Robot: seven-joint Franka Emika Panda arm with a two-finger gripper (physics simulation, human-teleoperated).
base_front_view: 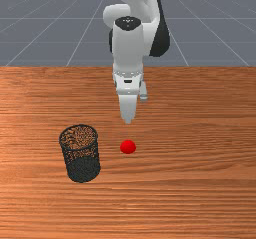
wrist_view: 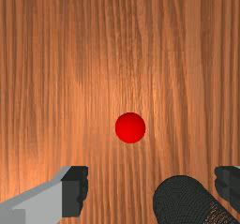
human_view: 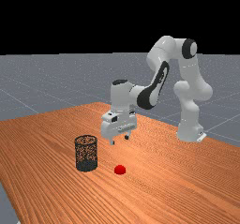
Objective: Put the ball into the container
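The white two-fingered hand (human_view: 119,140) hangs spread, presumably to straddle the round red ball (base_front_view: 128,147) bound for the black mesh container (base_front_view: 83,170).

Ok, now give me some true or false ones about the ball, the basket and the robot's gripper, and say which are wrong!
1. The black mesh basket stands upright. True.
2. The red ball is inside the basket. False: it lies beside it on the wooden table.
3. In the front view, the basket is left of the ball. True.
4. The gripper is squeezing the ball. False: it is open and holds nothing.
5. The gripper is up above the table. True.
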